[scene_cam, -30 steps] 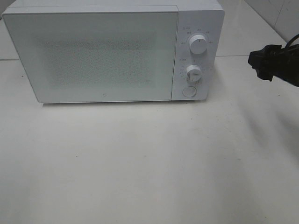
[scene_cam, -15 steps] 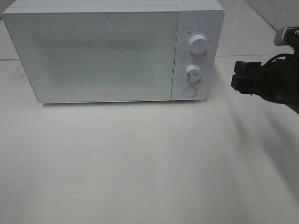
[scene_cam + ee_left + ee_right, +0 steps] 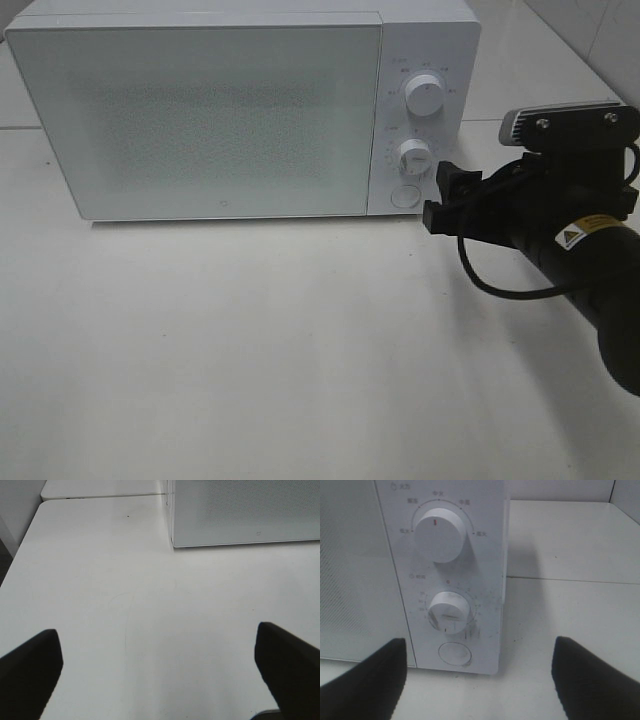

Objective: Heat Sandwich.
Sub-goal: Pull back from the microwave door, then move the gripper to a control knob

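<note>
The right gripper (image 3: 440,195) hangs with its jaws spread and nothing between them. It is just in front of the microwave's (image 3: 200,110) control panel, level with the round button (image 3: 404,196) at the panel's foot and close under the lower dial (image 3: 413,156). The left gripper (image 3: 156,645) is also spread and empty, low over the table off the microwave's opposite front corner. The sandwich is nowhere in view. The microwave's door (image 3: 200,130) is shut and its speckled front hides the inside, so whether the sandwich lies in there cannot be told.

The button and the lower dial sit close together, so a finger aimed slightly high would likely nudge the dial instead. A hard push could slide the microwave back, since the table looks smooth. If the button frees the door, it may swing out in front of the microwave toward the waiting left gripper. The slack cable (image 3: 500,288) looping under the right arm might catch on the microwave's panel-side corner.

The table (image 3: 300,350) is white and faintly glossy, with a seam running behind the microwave. Past the microwave's panel side there are only pale panels crossed by thin joint lines
</note>
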Controlling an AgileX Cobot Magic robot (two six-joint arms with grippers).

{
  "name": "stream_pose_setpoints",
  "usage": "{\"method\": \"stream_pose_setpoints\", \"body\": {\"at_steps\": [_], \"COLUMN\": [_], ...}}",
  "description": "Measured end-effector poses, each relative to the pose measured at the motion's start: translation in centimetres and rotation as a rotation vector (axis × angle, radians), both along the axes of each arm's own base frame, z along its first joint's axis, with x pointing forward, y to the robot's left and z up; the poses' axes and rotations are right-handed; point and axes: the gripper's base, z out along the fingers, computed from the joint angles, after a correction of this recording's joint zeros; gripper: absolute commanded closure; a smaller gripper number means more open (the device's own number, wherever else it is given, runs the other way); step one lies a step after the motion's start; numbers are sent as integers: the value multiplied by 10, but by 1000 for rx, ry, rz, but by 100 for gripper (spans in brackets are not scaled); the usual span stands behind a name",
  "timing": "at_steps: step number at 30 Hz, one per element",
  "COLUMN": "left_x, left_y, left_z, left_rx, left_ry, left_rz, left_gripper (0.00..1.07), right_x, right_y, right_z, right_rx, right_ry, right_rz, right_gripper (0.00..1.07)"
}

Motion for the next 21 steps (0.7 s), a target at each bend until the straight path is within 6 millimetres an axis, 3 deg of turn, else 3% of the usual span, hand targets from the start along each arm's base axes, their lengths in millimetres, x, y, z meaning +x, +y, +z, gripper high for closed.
{"method": "stream_pose_setpoints", "body": {"at_steps": [8, 21], "left_x": [0, 0], "left_y": [0, 0], "left_z": [0, 0], "left_rx": [0, 0], "left_ry": [0, 0], "left_rz": [0, 0], "left_gripper": [5, 5], "right_x": [3, 30], "right_y": [8, 29], "right_z": [-7, -23], "right_rx": [6, -3], "right_ry": [12, 20], "right_rz": [-27, -37], "right_gripper": [31, 31]}}
